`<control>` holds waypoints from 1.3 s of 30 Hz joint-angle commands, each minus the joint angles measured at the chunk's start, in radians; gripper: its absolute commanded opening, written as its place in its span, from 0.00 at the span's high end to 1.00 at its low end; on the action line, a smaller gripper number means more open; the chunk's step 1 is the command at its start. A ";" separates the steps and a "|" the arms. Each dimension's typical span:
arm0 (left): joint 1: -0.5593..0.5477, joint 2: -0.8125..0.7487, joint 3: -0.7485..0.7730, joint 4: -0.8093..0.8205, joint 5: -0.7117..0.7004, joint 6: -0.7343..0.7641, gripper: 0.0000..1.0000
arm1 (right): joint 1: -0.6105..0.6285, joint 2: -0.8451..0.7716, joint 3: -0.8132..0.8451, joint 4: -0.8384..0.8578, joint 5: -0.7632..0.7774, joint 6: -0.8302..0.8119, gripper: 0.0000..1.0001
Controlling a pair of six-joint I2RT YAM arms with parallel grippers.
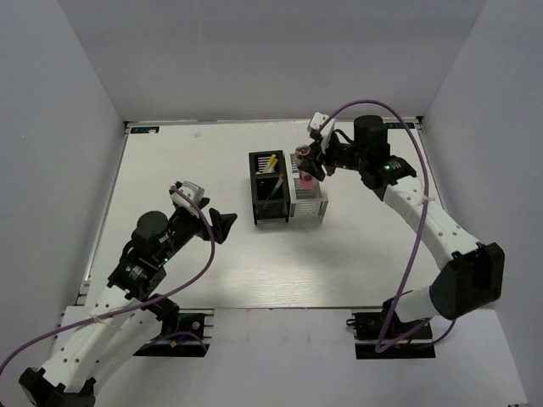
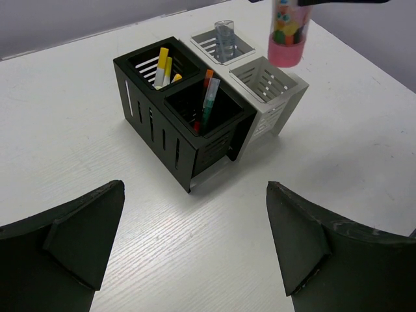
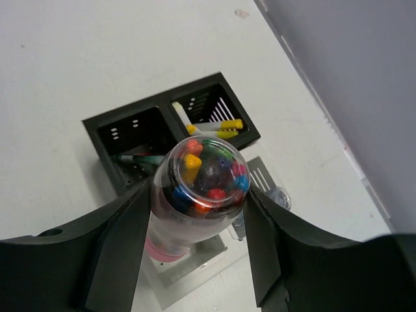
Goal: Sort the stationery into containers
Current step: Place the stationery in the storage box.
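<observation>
**Tube over the empty white bin**

Tube [image 2: 286, 32], pink and stubby with coloured bits showing through its clear end, hangs upright in the air, clamped between the right gripper's [image 3: 195, 218] 2 fingers. Below it sits the empty white bin [image 2: 283, 104], 1 of 4 in the block. From the left wrist view the tube's lower end looks to be over that bin's far edge, not its middle; I cannot tell the exact offset.

The neighbouring white bin [image 2: 207, 43] holds the clear tube [image 2: 224, 39]. The 2 black bins are filled too: yellow-tipped sticks [image 2: 162, 65] in the far one, pens [image 2: 208, 97] in the near one.

The step in hand looks like the drop. To do it well, centre the tube over the opening first, hold it vertical, and lower it until its base is inside the slotted walls before letting go. A release from height could bounce it off the rim or tip it against the clear tube next door.

The left gripper [image 2: 194, 190] is spread wide and holds nothing, above the table [image 1: 187, 170] and well apart from the block.
</observation>
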 commanded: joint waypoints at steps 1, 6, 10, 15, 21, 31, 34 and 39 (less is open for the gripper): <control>0.005 -0.016 -0.003 -0.007 0.008 0.007 0.00 | -0.036 0.056 0.019 0.112 -0.015 0.024 1.00; 0.005 -0.016 -0.003 -0.007 0.008 0.007 0.00 | -0.062 0.112 -0.032 0.169 -0.058 0.046 1.00; 0.005 -0.016 -0.003 -0.007 0.008 0.007 0.00 | -0.085 0.141 -0.047 0.162 -0.087 0.046 1.00; 0.005 0.002 -0.003 -0.007 0.008 0.007 0.00 | -0.099 0.176 -0.078 0.134 -0.116 0.029 0.60; 0.005 0.060 -0.003 -0.007 0.008 0.007 0.00 | -0.104 0.165 -0.093 0.137 -0.112 0.044 0.34; 0.005 0.125 -0.003 0.003 -0.048 -0.044 0.00 | -0.122 0.069 -0.105 0.120 -0.078 0.078 0.14; 0.005 0.160 -0.003 0.003 -0.079 -0.064 0.00 | -0.137 -0.002 -0.130 0.142 -0.029 0.113 0.30; 0.005 0.252 0.029 -0.019 -0.136 -0.087 0.03 | -0.165 -0.101 -0.217 0.150 0.127 0.124 0.79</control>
